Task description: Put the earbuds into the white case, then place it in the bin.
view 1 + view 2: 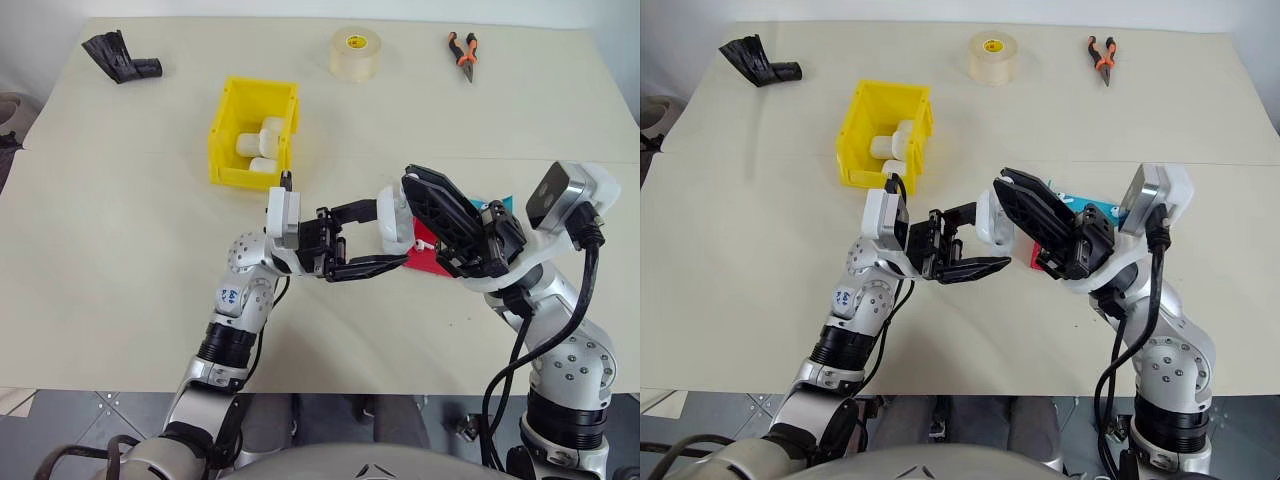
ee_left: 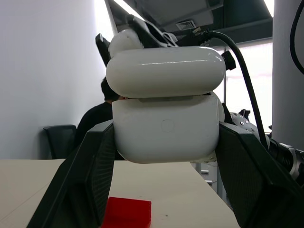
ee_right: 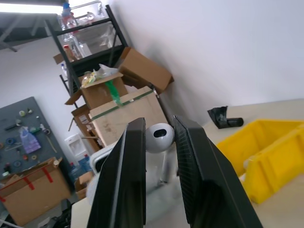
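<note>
The small rounded glossy white plastic case (image 2: 166, 135) sits clamped between the two black fingers of the left gripper (image 1: 372, 243), one finger against each side of its body, held above the table (image 1: 120, 230) in front of the robot. Its hinged lid (image 2: 165, 71) is swung open, with a dark seam between lid and body. Directly above the lid, a tiny glossy white plastic earbud (image 3: 159, 137) is pinched between the fingers of the right gripper (image 3: 159, 142), its rounded head showing in the narrow gap. The right gripper (image 1: 430, 215) stands just right of the case. A red tray (image 2: 126, 212) lies on the table below both grippers. The bright yellow rectangular open-top plastic bin (image 1: 228, 125) stands farther off to the left, holding several white rounded pieces.
</note>
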Controlling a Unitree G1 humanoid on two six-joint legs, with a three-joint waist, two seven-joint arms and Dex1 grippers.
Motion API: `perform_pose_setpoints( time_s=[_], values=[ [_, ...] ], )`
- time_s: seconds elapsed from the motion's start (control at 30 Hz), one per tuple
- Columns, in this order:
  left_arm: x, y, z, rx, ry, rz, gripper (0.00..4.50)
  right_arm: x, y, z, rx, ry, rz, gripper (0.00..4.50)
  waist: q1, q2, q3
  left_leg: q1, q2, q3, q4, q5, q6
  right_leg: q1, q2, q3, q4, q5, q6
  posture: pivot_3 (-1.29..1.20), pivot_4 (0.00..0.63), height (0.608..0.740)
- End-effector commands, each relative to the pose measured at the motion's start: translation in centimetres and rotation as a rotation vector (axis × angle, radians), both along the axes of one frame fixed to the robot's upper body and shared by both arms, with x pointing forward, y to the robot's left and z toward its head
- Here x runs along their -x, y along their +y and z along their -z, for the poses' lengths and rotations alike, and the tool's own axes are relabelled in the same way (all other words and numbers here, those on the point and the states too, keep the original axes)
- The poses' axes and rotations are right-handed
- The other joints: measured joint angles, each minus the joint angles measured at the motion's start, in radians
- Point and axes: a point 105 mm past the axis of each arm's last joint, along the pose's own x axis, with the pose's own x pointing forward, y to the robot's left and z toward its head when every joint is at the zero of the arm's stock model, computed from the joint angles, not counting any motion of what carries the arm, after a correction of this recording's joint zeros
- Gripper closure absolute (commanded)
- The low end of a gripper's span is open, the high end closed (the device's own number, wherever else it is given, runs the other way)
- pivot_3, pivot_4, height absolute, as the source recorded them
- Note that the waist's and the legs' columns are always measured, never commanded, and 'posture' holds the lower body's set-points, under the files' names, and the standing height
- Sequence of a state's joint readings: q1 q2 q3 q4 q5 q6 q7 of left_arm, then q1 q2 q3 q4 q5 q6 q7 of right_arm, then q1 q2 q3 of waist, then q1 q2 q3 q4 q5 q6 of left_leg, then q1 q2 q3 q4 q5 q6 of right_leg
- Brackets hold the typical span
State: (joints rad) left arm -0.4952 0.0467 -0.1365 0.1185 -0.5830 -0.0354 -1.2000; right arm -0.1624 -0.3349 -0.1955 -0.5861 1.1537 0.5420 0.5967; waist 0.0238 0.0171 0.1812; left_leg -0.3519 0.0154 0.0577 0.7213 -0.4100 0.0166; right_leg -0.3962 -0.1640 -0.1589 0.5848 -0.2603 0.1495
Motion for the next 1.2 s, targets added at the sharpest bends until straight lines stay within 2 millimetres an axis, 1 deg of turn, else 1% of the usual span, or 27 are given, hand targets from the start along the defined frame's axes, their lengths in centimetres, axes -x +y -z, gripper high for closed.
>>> perform_pose_setpoints(
  time_s=[0.03,0.1,0.23,0.33,0.57,1.2],
  values=[
    [0.5,0.0,-0.8,0.028,-0.044,-0.004,1.73,0.3,0.0,-0.2,-0.012,-0.033,0.001,3.98,0.000,0.000,0.000,0.000,0.000,0.000,0.000,0.000,0.000,0.000,0.000,0.000,0.000,0.000,0.000,0.00,0.150,0.740],
    [0.5,0.0,-0.8,0.029,-0.044,-0.005,1.73,0.3,0.1,0.0,-0.009,-0.032,0.002,3.98,0.000,0.000,0.000,0.000,0.000,0.000,0.000,0.000,0.000,0.000,0.000,0.000,0.000,0.000,0.000,0.00,0.150,0.740],
    [0.3,0.0,-1.0,0.036,-0.046,-0.013,1.73,0.5,0.3,0.9,0.027,-0.024,-0.002,3.98,0.001,0.000,0.000,0.000,0.000,0.000,0.000,0.000,0.000,0.000,0.000,0.000,0.000,0.000,0.000,0.00,0.150,0.740],
    [0.2,0.1,-1.1,0.038,-0.048,-0.018,1.73,0.6,0.3,1.1,0.042,-0.027,-0.002,3.98,0.000,0.000,0.000,0.000,0.000,0.000,0.000,0.000,0.000,0.000,0.000,0.000,0.000,0.000,0.000,0.00,0.150,0.740],
    [0.0,0.2,-1.1,0.039,-0.049,-0.031,1.73,0.8,-0.7,0.9,0.069,-0.045,0.018,3.98,0.001,0.000,0.000,0.000,0.000,0.000,0.000,0.000,0.000,0.000,0.000,0.000,0.000,0.000,0.000,0.00,0.150,0.740],
    [-0.3,0.3,-1.2,0.042,-0.056,-0.049,1.73,1.2,-1.4,0.3,0.077,-0.064,0.030,3.98,0.001,0.000,0.000,0.000,0.000,0.000,0.000,0.000,0.000,0.000,0.000,0.000,0.000,0.000,0.000,0.00,0.150,0.740]
  ],
)
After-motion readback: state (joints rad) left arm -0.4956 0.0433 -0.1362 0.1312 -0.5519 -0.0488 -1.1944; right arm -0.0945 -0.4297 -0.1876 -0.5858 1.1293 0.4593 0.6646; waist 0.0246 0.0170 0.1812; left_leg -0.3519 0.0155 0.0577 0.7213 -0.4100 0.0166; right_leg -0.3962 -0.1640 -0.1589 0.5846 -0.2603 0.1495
